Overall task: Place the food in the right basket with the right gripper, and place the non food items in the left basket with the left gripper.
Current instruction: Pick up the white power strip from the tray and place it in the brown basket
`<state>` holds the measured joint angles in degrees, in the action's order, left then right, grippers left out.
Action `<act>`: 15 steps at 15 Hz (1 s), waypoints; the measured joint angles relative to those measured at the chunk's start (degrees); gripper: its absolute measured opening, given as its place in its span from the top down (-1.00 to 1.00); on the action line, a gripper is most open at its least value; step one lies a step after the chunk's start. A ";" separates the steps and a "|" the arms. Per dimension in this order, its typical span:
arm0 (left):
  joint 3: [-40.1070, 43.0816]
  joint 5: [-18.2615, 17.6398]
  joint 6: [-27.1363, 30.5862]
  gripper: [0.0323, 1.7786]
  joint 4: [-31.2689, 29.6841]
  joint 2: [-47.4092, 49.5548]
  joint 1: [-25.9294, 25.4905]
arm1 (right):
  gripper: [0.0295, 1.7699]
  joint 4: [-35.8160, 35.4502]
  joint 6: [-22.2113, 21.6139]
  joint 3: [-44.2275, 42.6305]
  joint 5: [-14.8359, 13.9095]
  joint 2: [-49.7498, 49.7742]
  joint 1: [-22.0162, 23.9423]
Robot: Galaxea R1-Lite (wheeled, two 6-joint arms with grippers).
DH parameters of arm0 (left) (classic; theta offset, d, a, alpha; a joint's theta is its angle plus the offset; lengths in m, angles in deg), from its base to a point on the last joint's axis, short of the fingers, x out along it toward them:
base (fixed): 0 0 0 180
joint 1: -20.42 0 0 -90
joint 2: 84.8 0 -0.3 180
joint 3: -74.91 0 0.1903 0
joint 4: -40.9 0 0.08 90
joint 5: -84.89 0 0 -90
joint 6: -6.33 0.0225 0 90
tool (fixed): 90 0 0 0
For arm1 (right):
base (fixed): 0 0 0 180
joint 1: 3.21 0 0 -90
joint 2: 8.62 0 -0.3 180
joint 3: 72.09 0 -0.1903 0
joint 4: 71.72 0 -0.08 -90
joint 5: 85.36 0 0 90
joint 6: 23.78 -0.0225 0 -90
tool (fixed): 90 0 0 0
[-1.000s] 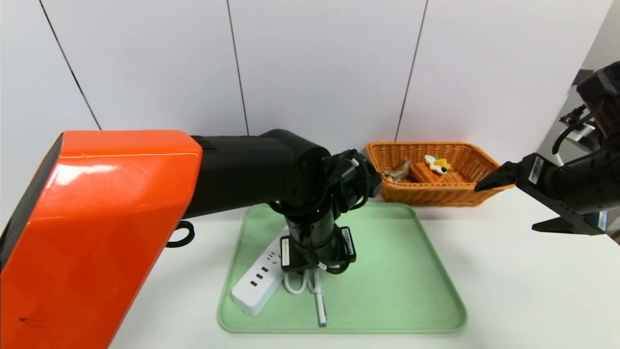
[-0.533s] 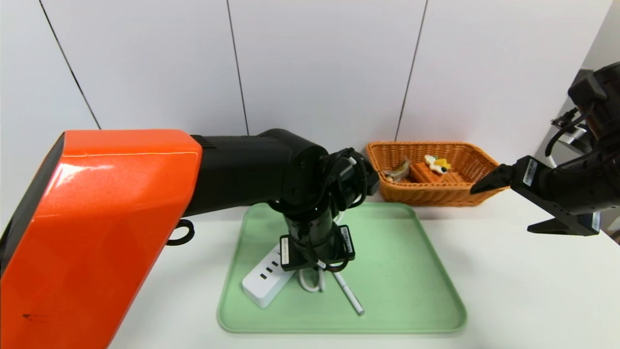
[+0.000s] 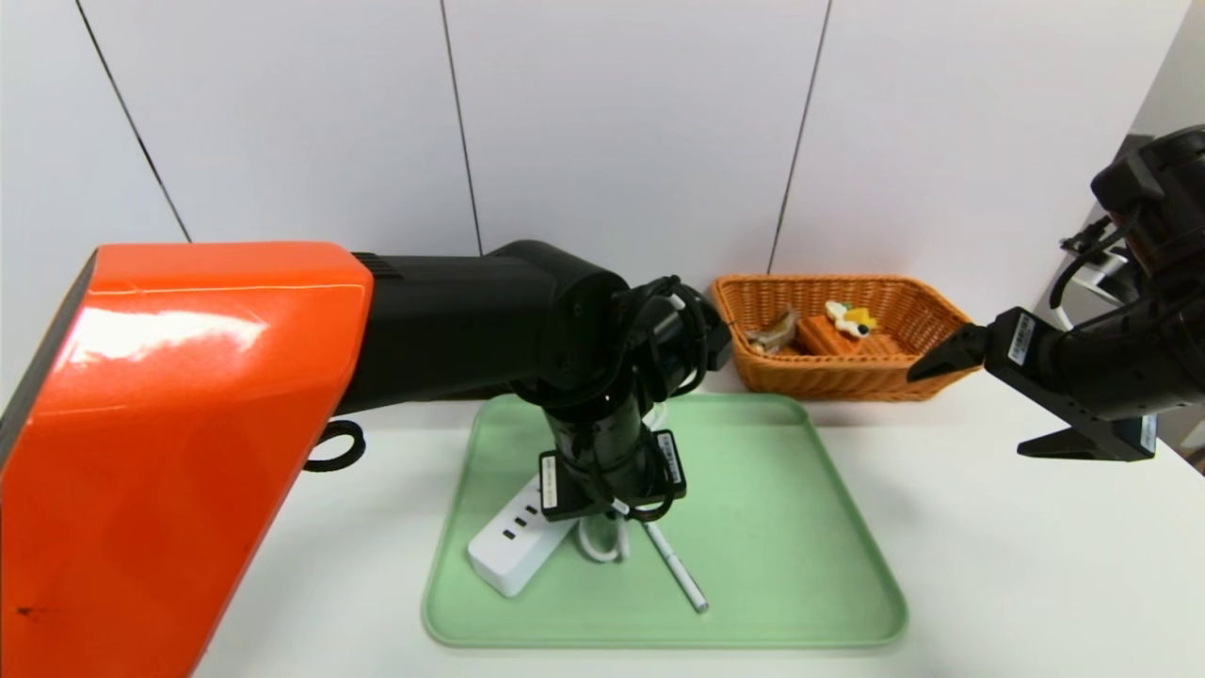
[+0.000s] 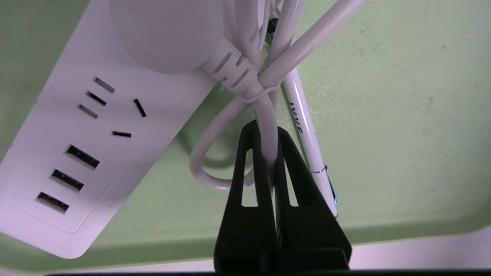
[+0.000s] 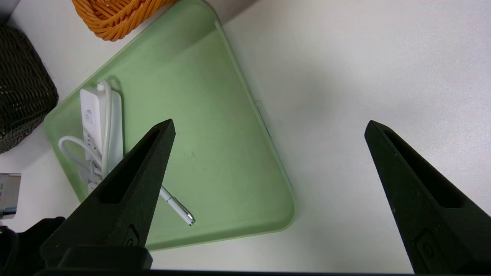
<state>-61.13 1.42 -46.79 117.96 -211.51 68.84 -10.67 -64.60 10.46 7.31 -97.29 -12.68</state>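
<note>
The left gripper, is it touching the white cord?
Touching. In the left wrist view the left gripper has its two black fingers pinched shut on the cord of the power strip, with no gap.

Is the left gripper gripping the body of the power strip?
No, the left gripper is shut on the cord, while the power strip lies beside it on the tray.

pale mint-green plastic tray with rounded corners sitting flat on a plain white tabletop, white panelled wall with thin dark seams right behind, small silvery boxy thing at table edge, can't tell what
</note>
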 joint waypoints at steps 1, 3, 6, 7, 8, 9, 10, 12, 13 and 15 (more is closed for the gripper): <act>0.00 -0.20 -0.02 0.94 0.00 0.50 0.04 | -0.93 -0.01 0.05 0.00 0.00 -0.01 0.18; 0.00 -0.37 -0.07 0.94 0.06 1.71 0.06 | -0.93 -0.06 0.24 -0.01 0.09 -0.04 0.41; 0.00 -0.37 0.11 0.94 0.15 3.23 0.00 | -0.93 -0.06 1.05 -0.09 0.13 -0.06 0.72; 0.00 -0.37 0.11 0.94 0.17 3.69 0.04 | -0.93 -0.06 1.16 -0.09 0.16 -0.06 0.77; 0.00 -0.37 0.09 0.94 0.17 4.11 0.06 | -0.93 -0.06 1.16 -0.09 0.17 -0.04 0.79; 0.00 -0.37 0.02 0.94 0.20 4.58 0.06 | -0.93 -0.04 1.23 -0.09 0.20 -0.01 0.79; 0.00 -0.37 0.00 0.94 0.24 5.10 0.04 | -0.93 -0.01 1.23 -0.09 0.17 0.02 0.79; 0.00 -0.39 -0.11 0.94 0.41 6.31 0.17 | -0.93 -0.01 1.21 -0.11 0.13 0.18 0.82; -0.05 -0.37 -0.07 0.94 0.41 7.03 0.20 | -0.93 0.05 1.23 -0.11 0.13 0.24 0.82; -0.11 -0.37 0.15 0.94 0.39 9.01 0.56 | -0.93 0.05 1.21 -0.09 0.11 0.38 0.82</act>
<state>-61.24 1.05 -46.64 118.35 -202.50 69.41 -10.63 -63.39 10.38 7.42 -96.91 -11.86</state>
